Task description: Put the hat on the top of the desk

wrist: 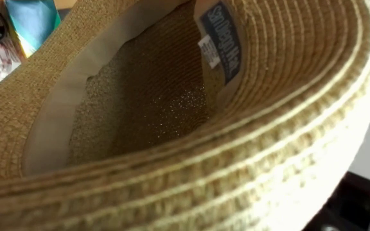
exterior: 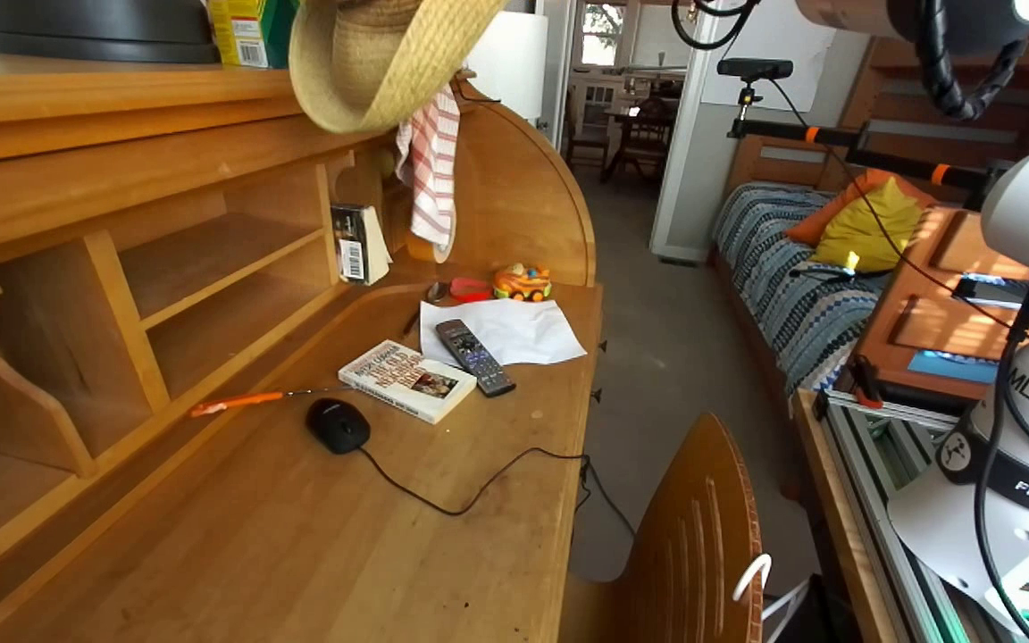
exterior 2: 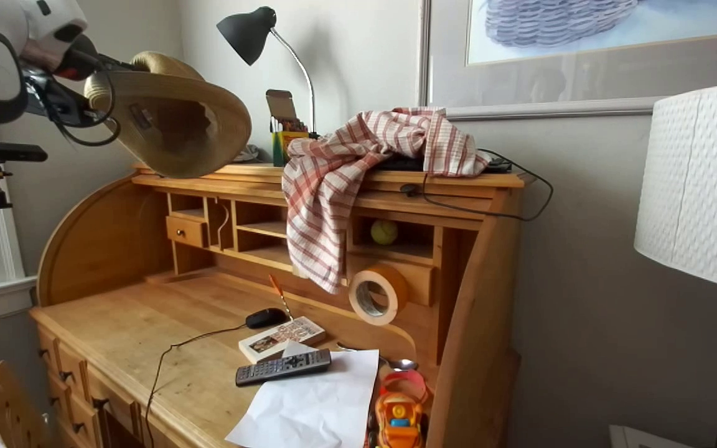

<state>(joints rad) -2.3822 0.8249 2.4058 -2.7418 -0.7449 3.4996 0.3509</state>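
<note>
Hat [exterior 2: 168, 118] and jaws: in an exterior view the hat hung off the jaws to their right, on the side toward the box [exterior 2: 289, 142]; no gap was seen between hat and jaws.
Jaws: tips hidden at the brim [exterior 2: 231, 121]; judged clamped on the hat's arm-side edge, since nothing else seemed to bear its weight.
Arm [exterior 2: 47, 28]: only one; no nearer side to choose.
Brim axis: sloped downward from the jaws to the free end, well off level; crown [exterior 2: 162, 62] upward and leaning, opening turned outward and down.
Top ledge [exterior: 121, 94]: likely goal, the highest part of the counter [exterior 2: 165, 311]; in both exterior views the low brim crossed its front edge by line of sight; whether above it or in front of it could not be told; hat judged not yet set down.
Box and cloth [exterior 2: 330, 186]: box stood upright on the ledge, cloth draped over it farther along; next move probably called for clearing the edge, then levelling; the brim might snag the edge or nudge the box.
Straw: tan, woven in fine rows; brim wide, curled at the rim.
Hat inside: dark hollow; pale band [wrist: 55, 128]; dark label [wrist: 228, 41] reading "San Diego Hat"; white tag [wrist: 209, 51] beside it, print illegible.
</note>
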